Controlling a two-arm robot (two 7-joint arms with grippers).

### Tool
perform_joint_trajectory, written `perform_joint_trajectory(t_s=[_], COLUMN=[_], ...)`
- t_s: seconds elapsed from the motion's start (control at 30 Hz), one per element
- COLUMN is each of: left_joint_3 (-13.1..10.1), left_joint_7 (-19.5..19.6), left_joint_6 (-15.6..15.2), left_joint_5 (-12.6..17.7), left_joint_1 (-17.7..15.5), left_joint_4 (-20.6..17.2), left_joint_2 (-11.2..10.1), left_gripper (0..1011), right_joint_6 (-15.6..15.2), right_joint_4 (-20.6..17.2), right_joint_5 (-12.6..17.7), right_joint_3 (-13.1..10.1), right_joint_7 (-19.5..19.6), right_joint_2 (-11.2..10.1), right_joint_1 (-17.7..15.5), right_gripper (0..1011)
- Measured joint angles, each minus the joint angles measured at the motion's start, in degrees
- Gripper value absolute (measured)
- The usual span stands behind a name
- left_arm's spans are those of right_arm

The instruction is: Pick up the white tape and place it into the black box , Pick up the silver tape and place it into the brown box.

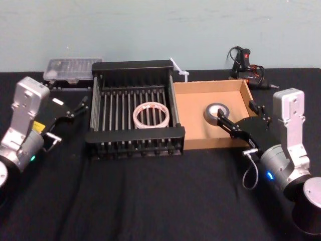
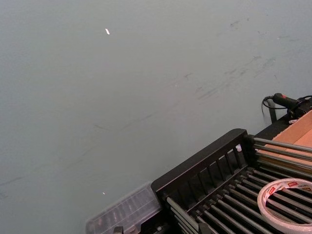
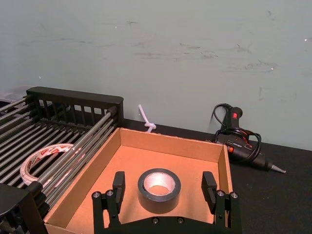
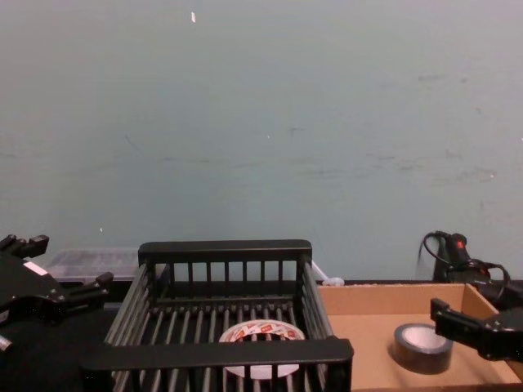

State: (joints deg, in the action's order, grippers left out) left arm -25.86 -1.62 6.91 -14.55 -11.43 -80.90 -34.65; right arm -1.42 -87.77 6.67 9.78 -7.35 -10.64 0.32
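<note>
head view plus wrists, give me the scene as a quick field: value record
white tape: flat on the bars inside the black box
silver tape: flat in the brown box
left gripper: open, left of the black box, holding nothing
right gripper: open, fingers above and to the right of the silver tape, not closed on it
task state: both tapes in their boxes

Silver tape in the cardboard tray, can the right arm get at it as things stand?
Probably yes. The silver tape lies flat in the brown box, nothing on top of it, and the right gripper hangs above and to the right of it with jaws open.
</note>
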Motion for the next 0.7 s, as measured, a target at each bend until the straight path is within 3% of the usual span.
perform_joint_trajectory(t_s=[0.7], left_joint_3=[0.0], left_joint_7=[0.0], left_joint_6=[0.0], left_joint_5=[0.0], left_joint_1=[0.0], left_joint_4=[0.0], left_joint_2=[0.0], left_gripper=[1002], right_joint_6=[0.0], right_joint_4=[0.0], right_joint_5=[0.0], right_joint_3=[0.0], right_joint_7=[0.0], right_joint_2=[0.0], right_joint_1=[0.0], right_gripper=[1002])
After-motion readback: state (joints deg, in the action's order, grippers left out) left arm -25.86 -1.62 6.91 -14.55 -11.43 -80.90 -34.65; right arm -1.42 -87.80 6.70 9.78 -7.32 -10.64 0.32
